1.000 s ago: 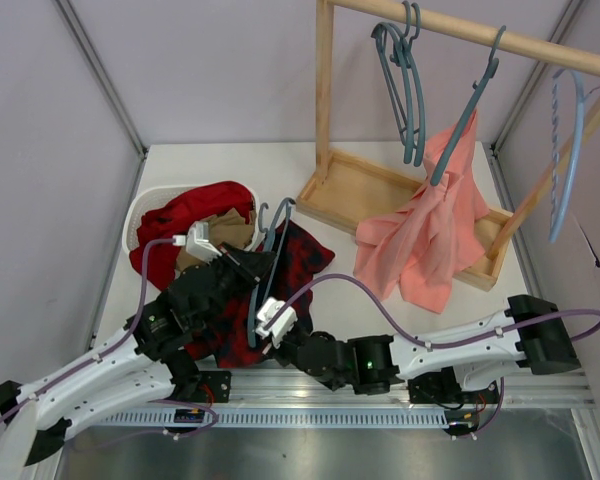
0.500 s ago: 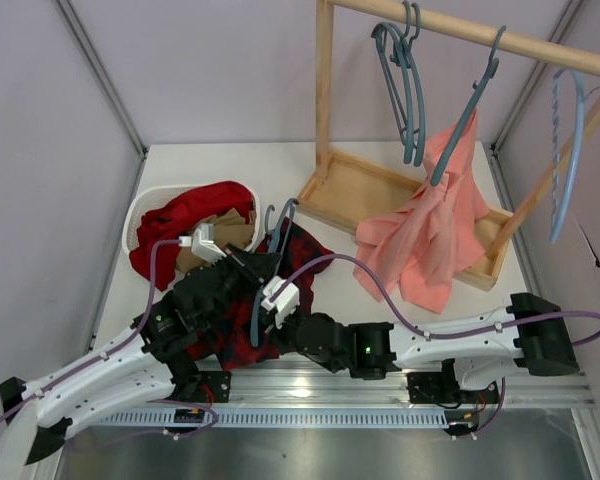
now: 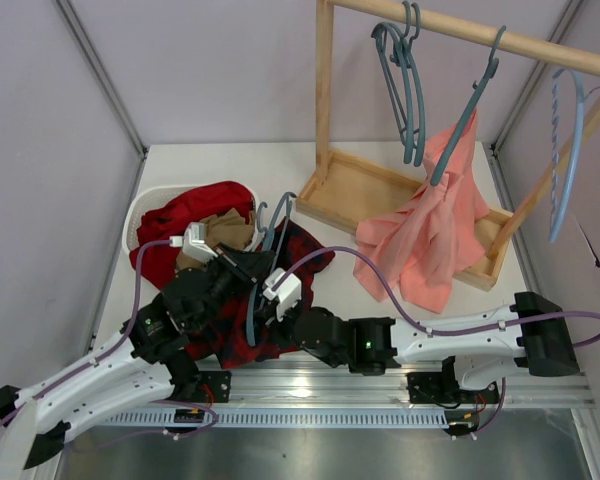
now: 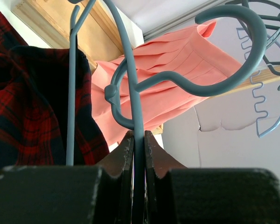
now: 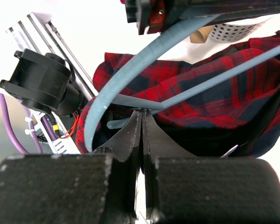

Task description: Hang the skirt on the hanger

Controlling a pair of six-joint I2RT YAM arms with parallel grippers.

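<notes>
**item: hanger over skirt, long axis running near to far**

- **left hand** [image 4: 139, 137]: narrow, clamped on the thin stem of the hanger [image 4: 136, 93] just below its neck. you hold the frame here.
- **hanger, lie:** its long axis runs from your near edge away toward the wooden rack [image 3: 325, 100], with the hook at the far end, lifted and tilted. one shoulder curves down toward the arm bases.
- **skirt** [image 3: 305, 250]: spread on the desk [image 3: 230, 165] directly beneath and just to the right of the hanger frame, between your two arms. in the right wrist view the hanger's bars cross over the plaid. whether any cloth is already threaded over a bar cannot be told.
- **right hand** [image 5: 141, 119]: fully closed, its tips at the skirt's edge right where the hanger's bars meet. whether a fold of cloth is pinched between the tips cannot be told.
- **nearer arm:** the right hand is the one at the cloth, and the left has only the hanger.
- **judgement:** the coming move turns on bringing the skirt's waist in line with the hanger's bar, from below and to the right.
- **also present:** salmon garment [image 3: 430, 230] on the rack, well apart.
</notes>
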